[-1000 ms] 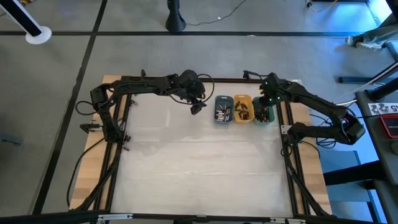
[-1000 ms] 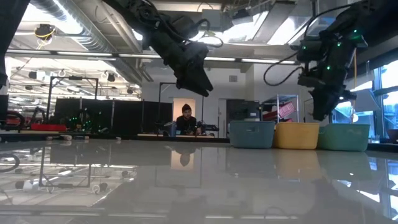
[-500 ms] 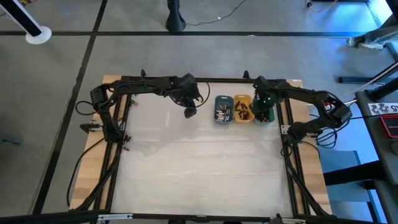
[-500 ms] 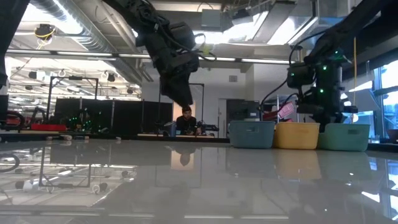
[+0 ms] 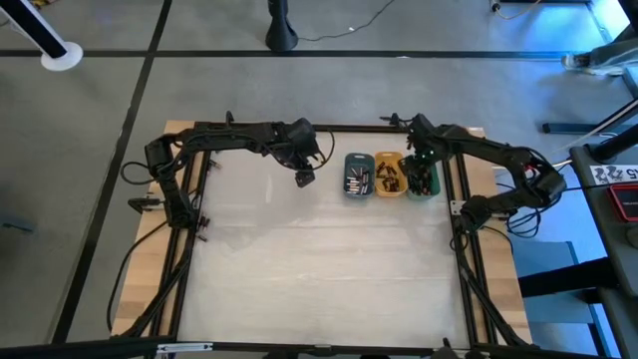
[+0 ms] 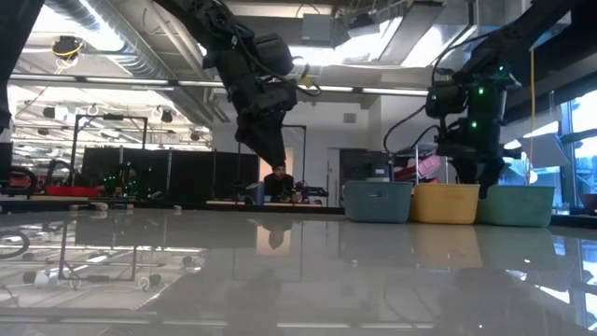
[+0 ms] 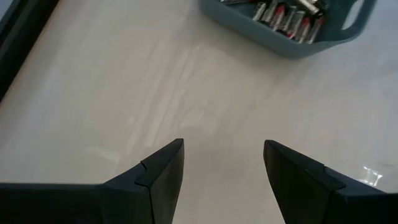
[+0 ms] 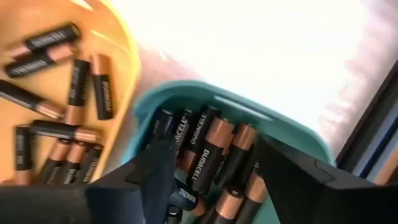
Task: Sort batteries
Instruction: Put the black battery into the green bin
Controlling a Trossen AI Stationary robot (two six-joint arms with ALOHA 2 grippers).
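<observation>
Three small trays stand in a row near the table's far edge: slate-blue (image 5: 358,176), orange (image 5: 389,174) and green (image 5: 422,185). Each holds batteries: dark and reddish ones in the blue tray (image 7: 280,12), black-and-copper ones in the orange tray (image 8: 74,93) and the green tray (image 8: 211,149). My right gripper (image 8: 214,158) points down into the green tray (image 8: 236,102), open, with several batteries between its fingers. My left gripper (image 7: 222,146) hangs open over bare table, left of the blue tray (image 7: 292,46), with nothing between its fingers. My right gripper comes from above, its fingers (image 8: 152,168) down among the batteries lying in the green tray. Whether the fingers touch any battery, I cannot tell.
Dark frame rails run along the table's far edge (image 5: 339,128) and right edge (image 5: 461,214), close to the trays. The wide white tabletop (image 5: 319,259) lies nearer. A person (image 6: 280,177) sits in the room beyond the table.
My right gripper has gone down and toward the table's left edge, from above the green tray into it. My left gripper has tipped from a slant to pointing more steeply down, a little lower, and is still moving.
</observation>
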